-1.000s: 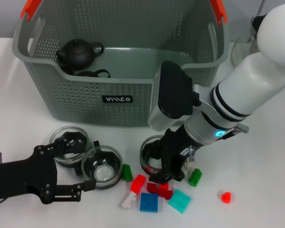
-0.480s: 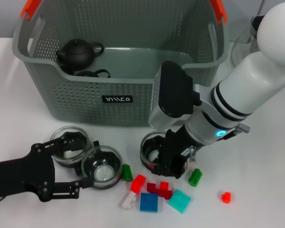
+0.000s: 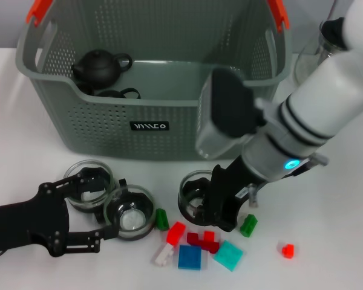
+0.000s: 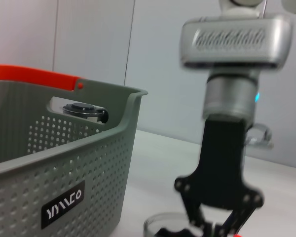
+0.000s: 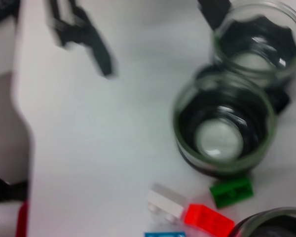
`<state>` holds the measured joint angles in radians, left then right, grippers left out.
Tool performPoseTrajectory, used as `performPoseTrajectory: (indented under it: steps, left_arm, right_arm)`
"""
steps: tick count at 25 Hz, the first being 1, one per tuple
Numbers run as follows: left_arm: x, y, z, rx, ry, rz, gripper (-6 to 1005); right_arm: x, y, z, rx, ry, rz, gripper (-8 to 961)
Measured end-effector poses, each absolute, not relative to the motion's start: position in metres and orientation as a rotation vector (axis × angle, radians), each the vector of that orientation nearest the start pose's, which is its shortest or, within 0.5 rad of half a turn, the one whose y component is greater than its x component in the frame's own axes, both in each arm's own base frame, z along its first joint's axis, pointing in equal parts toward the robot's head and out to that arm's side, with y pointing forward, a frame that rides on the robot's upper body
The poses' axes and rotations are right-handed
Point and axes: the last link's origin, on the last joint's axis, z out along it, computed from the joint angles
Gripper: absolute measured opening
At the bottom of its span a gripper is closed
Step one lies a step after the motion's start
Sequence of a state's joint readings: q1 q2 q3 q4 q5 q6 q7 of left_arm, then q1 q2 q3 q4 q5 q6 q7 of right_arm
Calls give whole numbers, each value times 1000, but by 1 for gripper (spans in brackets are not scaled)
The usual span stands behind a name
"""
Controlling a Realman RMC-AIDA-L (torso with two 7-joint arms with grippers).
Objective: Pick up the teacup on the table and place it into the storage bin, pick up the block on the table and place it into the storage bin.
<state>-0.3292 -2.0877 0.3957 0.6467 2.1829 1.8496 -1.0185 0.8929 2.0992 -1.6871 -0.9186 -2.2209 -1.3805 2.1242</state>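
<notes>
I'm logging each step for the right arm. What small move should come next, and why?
Probably lift straight up. The right claw stands at the rim of the glass teacup before the storage bin, one finger seemingly inside it, though the grip is hard to confirm. Rising first would clear the blocks and the bin's front wall. The left claw sits by two other cups.

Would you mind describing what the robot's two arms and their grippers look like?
The right arm is glossy white with black ring bands, a small cyan light and a grey-and-black box at the wrist; its right gripper is black with angular linkage fingers. The left arm is matte black, and the left gripper has black jointed fingers with visible pivots.
</notes>
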Motion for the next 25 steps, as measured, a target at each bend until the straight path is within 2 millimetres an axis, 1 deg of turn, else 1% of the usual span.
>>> performPoseTrajectory:
  steps: [2, 5, 8, 10, 13, 15, 17, 18, 19, 21, 23, 24, 25]
  left_arm:
    - [-320, 235, 17, -2697, -460, -795, 934]
    - [-319, 235, 16, -2696, -461, -798, 934]
    - [-319, 235, 15, -2696, -462, -802, 933]
    - [-319, 235, 15, -2696, -463, -804, 933]
    - [-318, 235, 14, -2696, -464, -806, 933]
    - [-318, 235, 14, -2697, -464, -808, 933]
    - [-318, 235, 14, -2697, -464, -808, 933]
    - [-318, 235, 14, -2697, -463, -809, 933]
    - [-318, 235, 14, -2697, -464, -809, 933]
    - [-318, 235, 13, -2697, -464, -811, 933]
    - [-317, 235, 13, -2698, -463, -812, 934]
    - [-317, 236, 13, -2698, -462, -813, 934]
    - [-317, 236, 13, -2698, -462, -814, 934]
  right_arm:
    - [111, 338, -93, -3193, 207, -487, 57]
    - [94, 333, -65, -3219, 186, -397, 57]
    - [80, 326, -40, -3244, 154, -345, 58]
    - [68, 323, -25, -3248, 116, -280, 58]
    - [45, 325, -4, -3228, 37, -122, 58]
    - [33, 334, 9, -3176, 21, -18, 58]
    - [25, 350, 22, -3084, 49, 90, 58]
    - [23, 368, 30, -2990, 107, 158, 58]
    - [23, 368, 30, -2990, 107, 158, 58]
    - [28, 385, 31, -2904, 179, 172, 58]
    - [37, 401, 28, -2828, 257, 152, 57]
    - [43, 407, 25, -2803, 291, 136, 57]
    - [53, 419, 17, -2760, 352, 106, 57]
